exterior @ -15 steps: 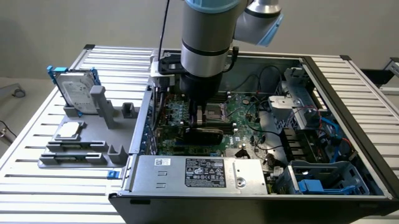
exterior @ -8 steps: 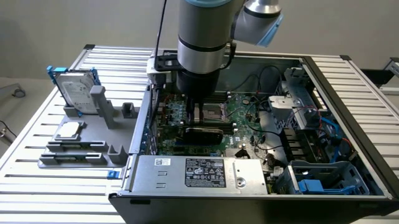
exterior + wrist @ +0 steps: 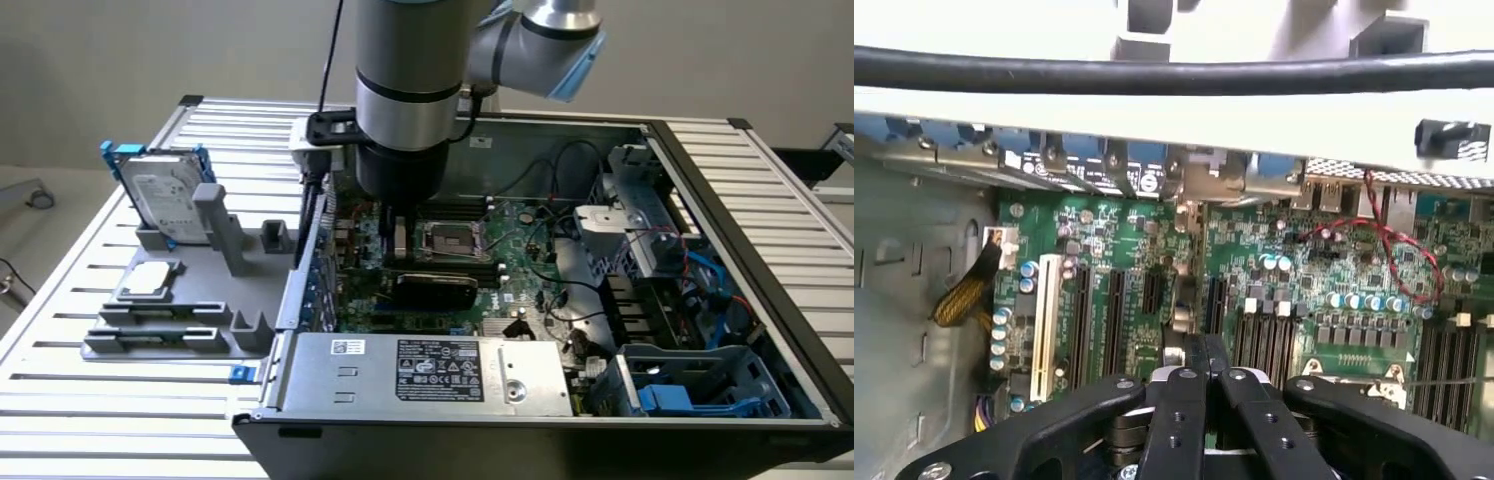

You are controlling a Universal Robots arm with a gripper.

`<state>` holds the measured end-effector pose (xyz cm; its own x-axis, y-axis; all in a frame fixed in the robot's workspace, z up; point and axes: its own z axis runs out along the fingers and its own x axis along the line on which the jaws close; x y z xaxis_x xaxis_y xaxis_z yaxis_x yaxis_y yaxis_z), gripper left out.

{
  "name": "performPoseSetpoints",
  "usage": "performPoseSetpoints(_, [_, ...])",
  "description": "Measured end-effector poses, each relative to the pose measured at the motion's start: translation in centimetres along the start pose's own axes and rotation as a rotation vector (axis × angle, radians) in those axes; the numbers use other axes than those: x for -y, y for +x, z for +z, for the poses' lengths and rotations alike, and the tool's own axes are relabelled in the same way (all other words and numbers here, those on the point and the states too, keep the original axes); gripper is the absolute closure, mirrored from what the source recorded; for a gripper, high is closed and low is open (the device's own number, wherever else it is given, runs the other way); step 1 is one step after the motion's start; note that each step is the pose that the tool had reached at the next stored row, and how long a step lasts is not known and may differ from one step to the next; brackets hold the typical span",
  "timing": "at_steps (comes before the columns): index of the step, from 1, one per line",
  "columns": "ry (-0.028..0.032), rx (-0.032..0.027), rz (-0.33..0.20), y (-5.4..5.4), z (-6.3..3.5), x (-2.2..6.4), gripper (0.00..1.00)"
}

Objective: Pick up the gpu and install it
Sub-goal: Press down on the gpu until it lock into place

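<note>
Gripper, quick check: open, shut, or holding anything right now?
Gripper: shut, nothing seen held in it, poised over the motherboard inside the case.

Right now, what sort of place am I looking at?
Probably a robotics test bench for computer assembly: a robot arm hangs over an open computer case with its circuit board bare, on a slatted metal table, beside a grey rack holding a hard drive.

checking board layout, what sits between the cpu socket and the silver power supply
The gpu, a black finned card, lies between cpu socket and power supply, seen in the exterior view.
</note>
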<state>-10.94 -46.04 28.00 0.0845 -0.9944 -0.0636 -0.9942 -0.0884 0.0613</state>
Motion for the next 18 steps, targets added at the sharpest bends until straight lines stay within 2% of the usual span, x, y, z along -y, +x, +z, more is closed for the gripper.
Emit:
performPoseSetpoints(6, [-0.0024, -0.0004, -0.001, -0.1, -0.09, -1.0, 0.89])
performPoseSetpoints(14, [-0.0037, -0.0063, -0.003, -0.2, -0.02, -2.62, 0.89])
performPoseSetpoints(18, [-0.005, -0.0081, -0.005, -0.3, -0.09, -3.09, 0.89])
